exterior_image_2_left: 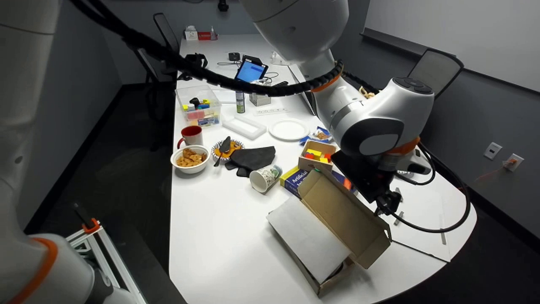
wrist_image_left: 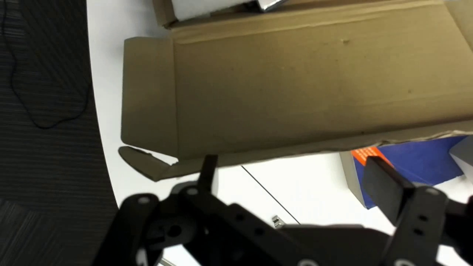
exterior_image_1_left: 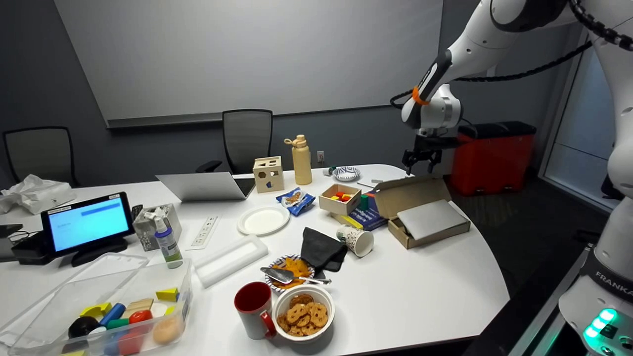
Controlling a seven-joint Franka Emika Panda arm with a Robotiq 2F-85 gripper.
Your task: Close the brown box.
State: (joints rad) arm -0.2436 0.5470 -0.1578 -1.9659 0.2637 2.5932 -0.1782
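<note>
The brown box [exterior_image_1_left: 437, 237] stands open near the table's rounded end; it also shows in the other exterior picture [exterior_image_2_left: 297, 259]. Its lid [exterior_image_2_left: 341, 211] is raised and leans back, with side flaps spread; its inner face fills much of the wrist view [wrist_image_left: 314, 81]. A flat silver-grey slab [exterior_image_1_left: 430, 218] lies tilted in the box, sticking above its walls. My gripper [wrist_image_left: 293, 162] is open and empty, just beyond the lid's free edge. In both exterior views the gripper [exterior_image_1_left: 420, 165] [exterior_image_2_left: 388, 204] is behind the lid. I cannot tell whether a finger touches it.
A blue and yellow book [exterior_image_1_left: 366, 217] lies beside the lid, under a wooden tray of blocks [exterior_image_1_left: 326, 203]. A paper cup [exterior_image_1_left: 353, 240] lies on its side near the box. A black cloth [exterior_image_1_left: 319, 249] and bowls are farther along. Small metal pieces [exterior_image_2_left: 398, 218] lie behind the lid.
</note>
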